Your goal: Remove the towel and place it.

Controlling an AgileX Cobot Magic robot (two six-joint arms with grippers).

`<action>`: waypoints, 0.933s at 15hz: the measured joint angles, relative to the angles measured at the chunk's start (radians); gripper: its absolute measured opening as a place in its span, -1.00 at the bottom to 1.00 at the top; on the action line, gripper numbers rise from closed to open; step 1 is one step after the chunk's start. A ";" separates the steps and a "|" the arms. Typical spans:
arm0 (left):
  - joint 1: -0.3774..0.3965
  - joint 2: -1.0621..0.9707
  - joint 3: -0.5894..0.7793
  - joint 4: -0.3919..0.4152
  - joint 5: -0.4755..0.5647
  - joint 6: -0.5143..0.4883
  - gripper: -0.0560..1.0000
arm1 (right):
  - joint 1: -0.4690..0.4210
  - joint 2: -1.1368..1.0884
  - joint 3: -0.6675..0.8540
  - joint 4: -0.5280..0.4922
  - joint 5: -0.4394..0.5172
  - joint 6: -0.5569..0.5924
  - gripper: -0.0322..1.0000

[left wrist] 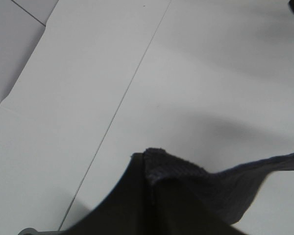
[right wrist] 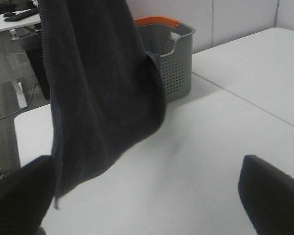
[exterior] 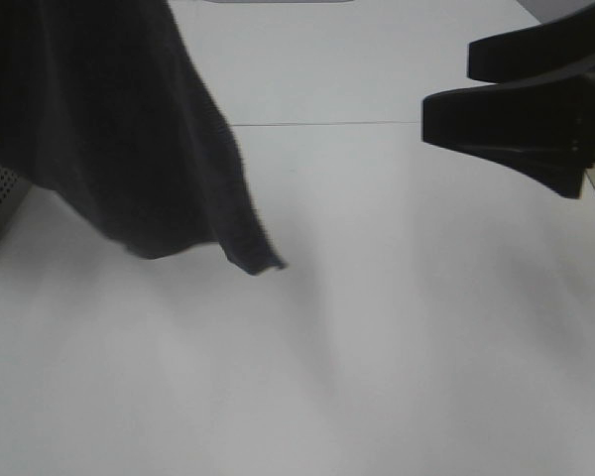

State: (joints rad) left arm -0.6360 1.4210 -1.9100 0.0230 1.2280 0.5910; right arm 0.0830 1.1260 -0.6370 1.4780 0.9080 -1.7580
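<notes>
The towel is up in the air, hanging in a long dark drape below the left claw. That claw is clamped down on a bunched top edge of the cloth. You see one dark finger pressed to the fold; the other is hidden under the fabric. The loose end trails away from the claw to one side, and its lowest corner hangs near the table. It looks clear of the surface, but you can't be sure of the gap.

The right claw is spread wide with nothing in it. It sits fairly close to the towel and faces it across bare tabletop. From this claw the cloth hangs straight ahead, with one lower hem near one of its fingers and not touching it.

The basket is grey and perforated with an orange handle. It stands past the towel on the side away from the right claw, partly hidden by the drape. You can't see what is inside it.

Progress, as a judgement: the remove part looks done, since the towel is lifted free and hangs off one grip only. The place part is not done, as no part of the cloth is laid flat on the table. What's left is to bring it down over open tabletop and let go. The right claw looks ready to take the free end if you want it spread.
</notes>
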 joint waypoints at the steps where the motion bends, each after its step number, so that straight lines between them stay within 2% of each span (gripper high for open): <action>1: -0.013 0.010 0.000 0.000 0.000 0.000 -0.89 | 0.081 0.041 -0.023 0.002 -0.054 0.000 0.93; 2: -0.020 0.018 0.000 -0.001 0.002 -0.009 -0.89 | 0.172 0.079 -0.039 0.003 -0.122 0.005 0.93; 4: -0.021 0.033 0.000 -0.003 0.002 -0.035 -0.89 | 0.300 0.146 -0.053 0.004 -0.236 0.021 0.93; 6: -0.021 0.036 0.000 -0.005 0.001 -0.041 -0.89 | 0.391 0.219 -0.068 0.004 -0.272 0.022 0.93; 11: -0.021 0.045 0.000 -0.023 -0.015 -0.045 -0.89 | 0.520 0.292 -0.137 0.016 -0.273 0.015 0.93; 14: -0.021 0.070 0.000 -0.042 -0.026 -0.045 -0.89 | 0.527 0.312 -0.152 0.062 -0.267 0.014 0.93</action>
State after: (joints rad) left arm -0.6570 1.4910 -1.9100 -0.0190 1.2020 0.5460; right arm 0.6100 1.4380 -0.7890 1.5400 0.6410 -1.7440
